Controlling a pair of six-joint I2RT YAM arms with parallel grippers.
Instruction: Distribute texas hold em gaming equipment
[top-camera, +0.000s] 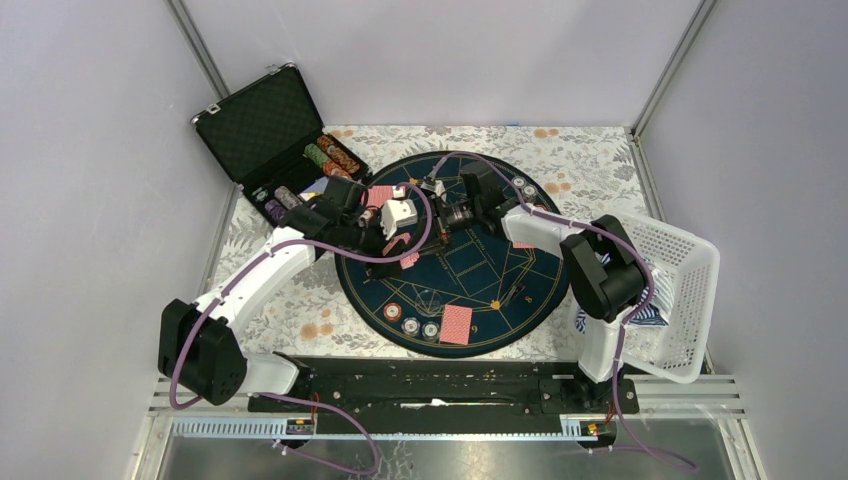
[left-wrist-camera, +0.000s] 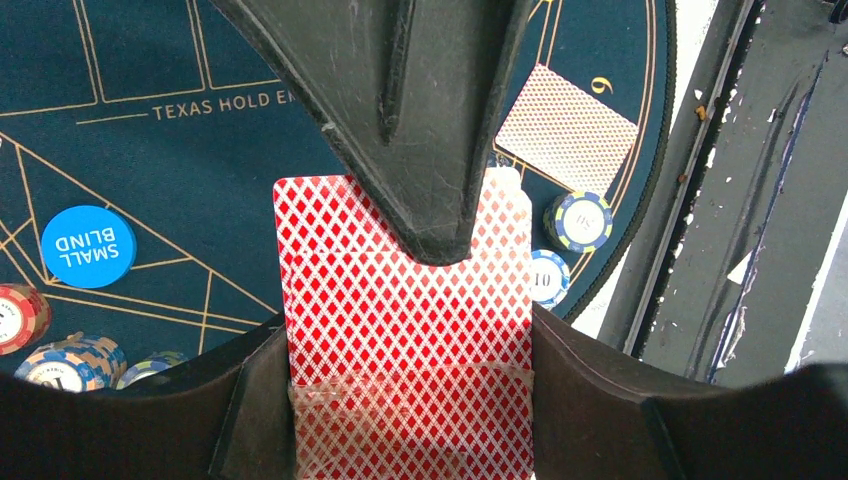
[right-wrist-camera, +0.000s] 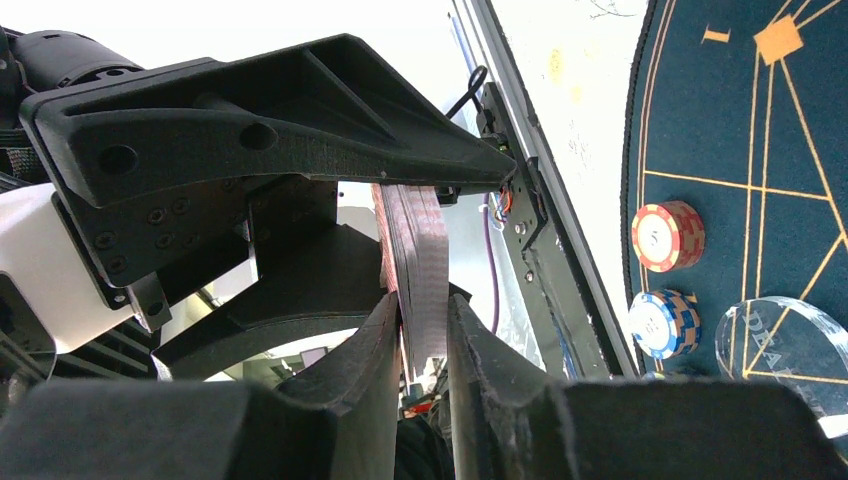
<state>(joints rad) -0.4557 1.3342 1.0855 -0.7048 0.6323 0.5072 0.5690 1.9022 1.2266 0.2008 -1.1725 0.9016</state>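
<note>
The left tool is clamping the red-backed cards across their width above the round mat, likely steadying them while the right tool is pinching their faces, nearly closed, to draw one off. Their long axis is pointing from the left tool toward the right tool.

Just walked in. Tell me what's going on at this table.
Both arms meet over the round Texas Hold'em mat. The left gripper holds a stack of red-backed cards, and the right gripper appears pinched on the same stack, perhaps to draw one off. The mat's near edge has a face-down card and chips; chip stacks sit in the black case.
</note>
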